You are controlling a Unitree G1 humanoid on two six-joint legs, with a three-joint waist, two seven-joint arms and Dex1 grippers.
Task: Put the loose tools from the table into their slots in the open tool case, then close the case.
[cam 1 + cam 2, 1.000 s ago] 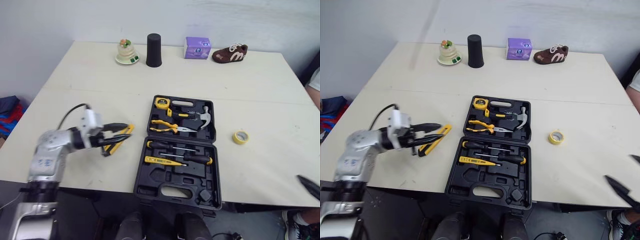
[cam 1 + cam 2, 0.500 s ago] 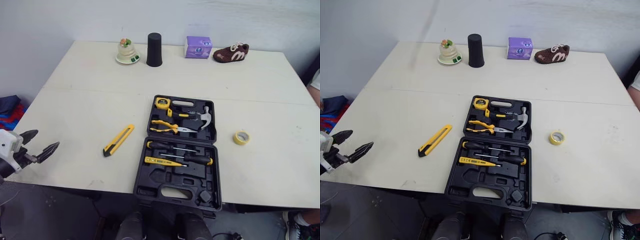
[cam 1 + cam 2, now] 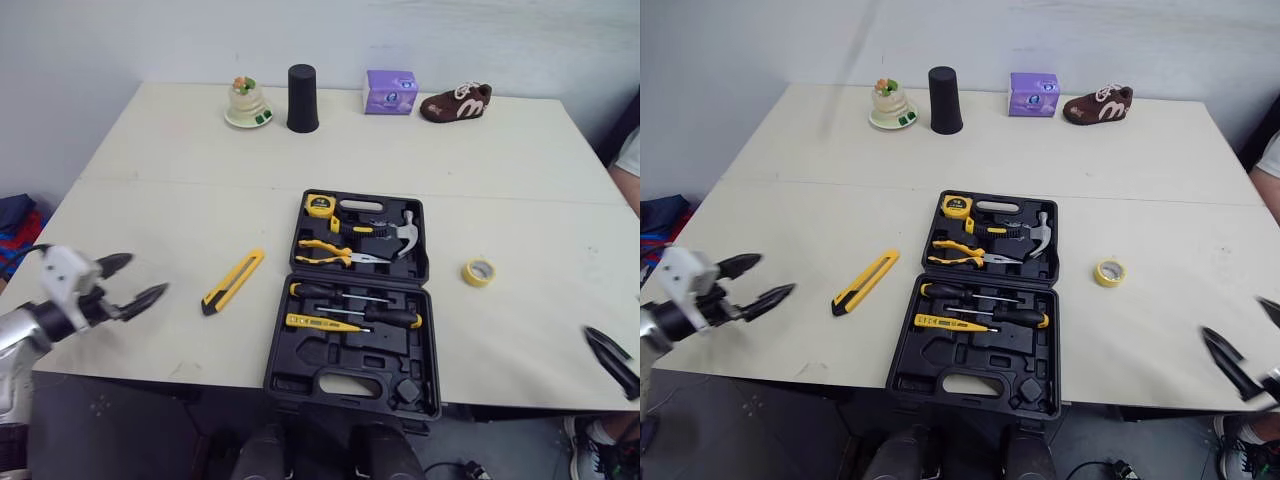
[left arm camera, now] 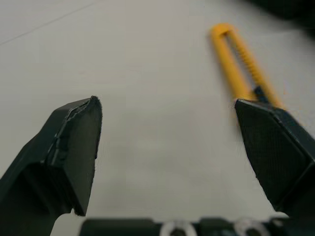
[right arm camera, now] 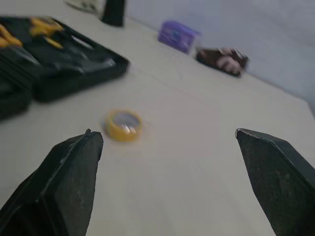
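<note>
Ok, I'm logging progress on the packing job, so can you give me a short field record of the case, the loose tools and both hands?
case: tool case open, lid flat, at the table's near edge
in slots: hammer, pliers, screwdrivers
loose: yellow utility knife left of the case; yellow tape roll right of it
left hand: open, empty, apart from the knife
right hand: open, empty, apart from the tape roll
</note>
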